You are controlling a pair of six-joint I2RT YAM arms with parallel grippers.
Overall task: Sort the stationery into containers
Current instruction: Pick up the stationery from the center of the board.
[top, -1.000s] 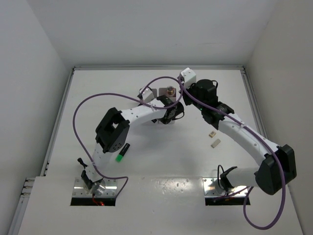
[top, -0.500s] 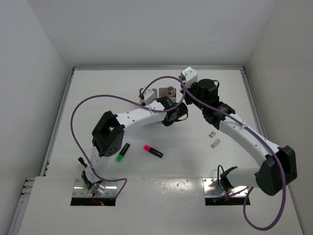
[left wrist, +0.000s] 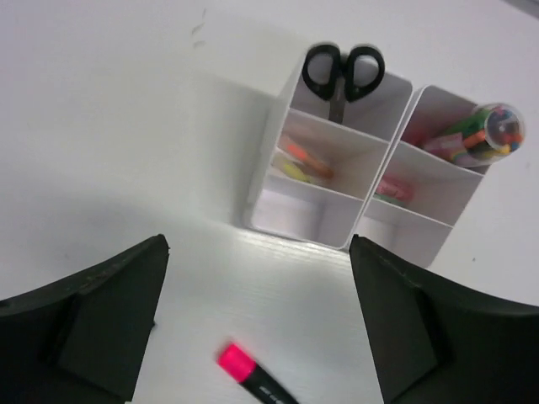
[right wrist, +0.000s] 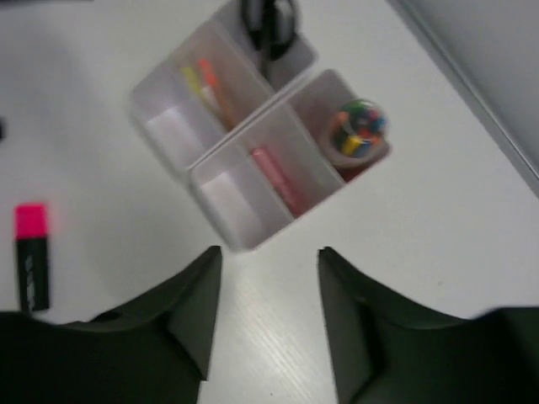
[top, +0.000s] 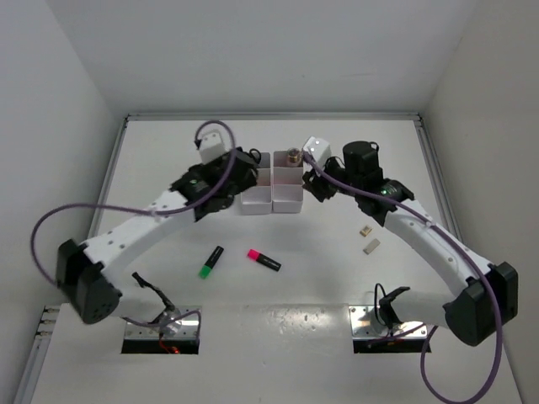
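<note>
Two white three-compartment containers (top: 253, 204) (top: 286, 204) stand side by side at the table's middle back. In the left wrist view the left container (left wrist: 295, 227) holds black-handled scissors (left wrist: 343, 71) and thin sticks (left wrist: 303, 160). The right container (left wrist: 413, 240) holds a round tube (left wrist: 488, 135) and a pink item (left wrist: 392, 189). A pink highlighter (top: 264, 260) and a green highlighter (top: 211, 262) lie loose on the table, with two beige blocks (top: 365, 229) further right. My left gripper (left wrist: 257, 244) hovers open and empty left of the containers. My right gripper (right wrist: 269, 252) hovers open and empty to their right.
White walls close in the table at the back (top: 269, 114) and on both sides. The purple cables (top: 50, 220) loop off both arms. The arm bases sit at the near edge (top: 160, 324).
The left arm has swung out to the left. The left gripper has risen, and both grippers have opened.
</note>
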